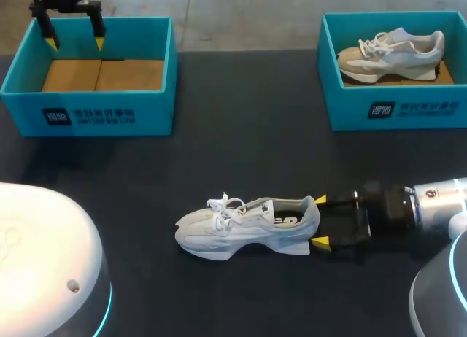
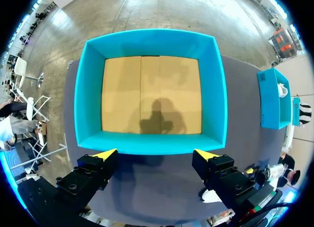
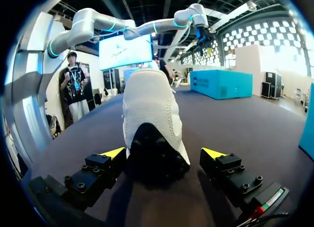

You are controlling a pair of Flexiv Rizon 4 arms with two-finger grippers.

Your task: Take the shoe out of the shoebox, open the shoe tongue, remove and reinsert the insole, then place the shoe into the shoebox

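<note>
The right claw (image 1: pixel 319 221) sits low on the counter (image 1: pixel 219 155) with its fingers spread wide. The heel of the white shoe (image 1: pixel 248 224) is between them: one tip is just beside it, the other apart. The shoe rests mid-counter. The left claw (image 1: pixel 74 41) hangs open over the empty shoebox (image 1: pixel 95 111).

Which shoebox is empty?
The left shoebox, by the left gripper: only its bare cardboard floor shows. The right shoebox holds a tan-and-white shoe.
</note>
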